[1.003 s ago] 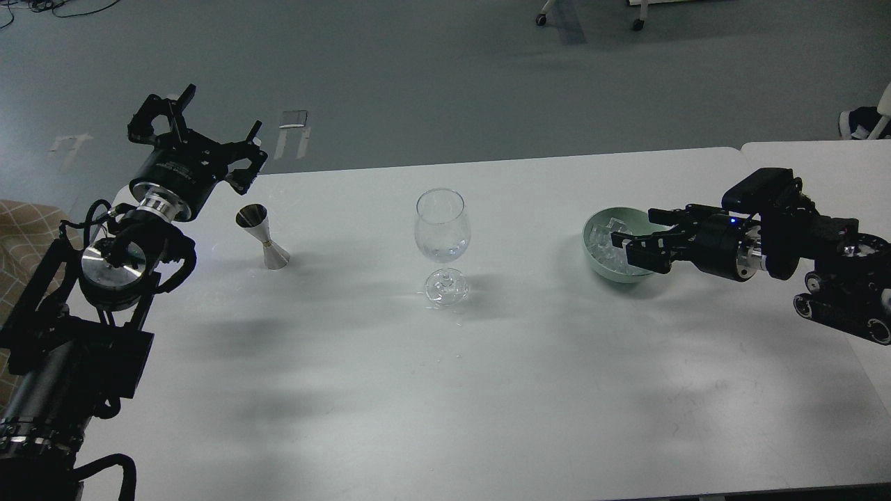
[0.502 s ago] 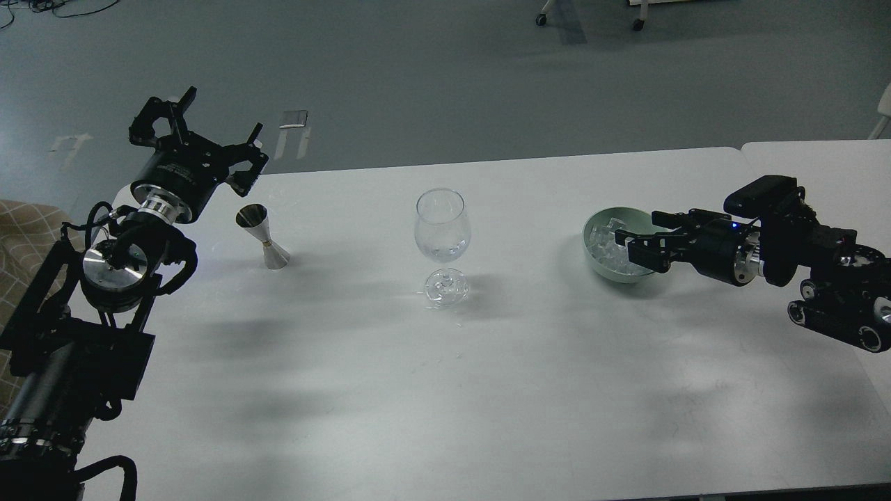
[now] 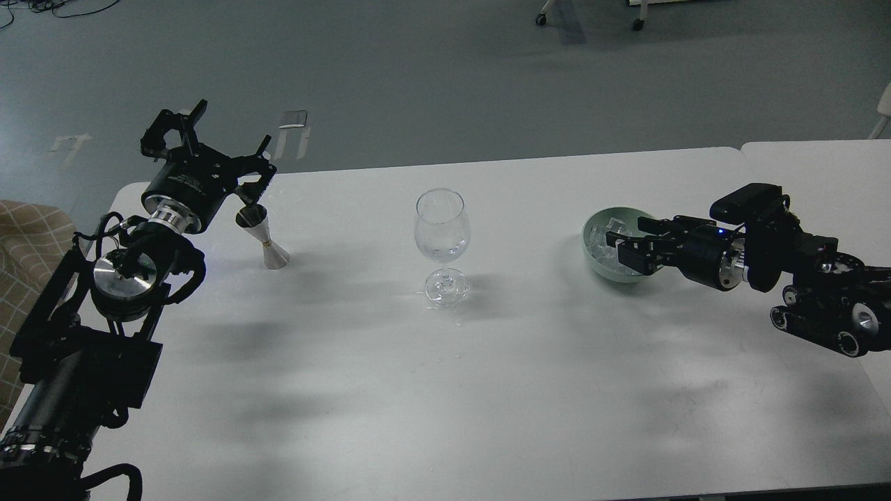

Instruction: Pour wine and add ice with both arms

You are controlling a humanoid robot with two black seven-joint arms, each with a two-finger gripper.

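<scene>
At frame centre the wine glass stands on the white bench with only a trace of wine. The left pincer, spread, hovers above the jigger. The right pincer, spread, reaches into the bowl of ice. Pouring and icing seemingly remain.

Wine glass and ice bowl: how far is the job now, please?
Done: little that shows. The glass stands upright mid-table with only a trace of clear liquid at the bottom of its bowl. In hand: the left pincer, open, is at the jigger; the right pincer, open, is at the bowl of ice. Left: pouring, then moving ice into the glass.
</scene>
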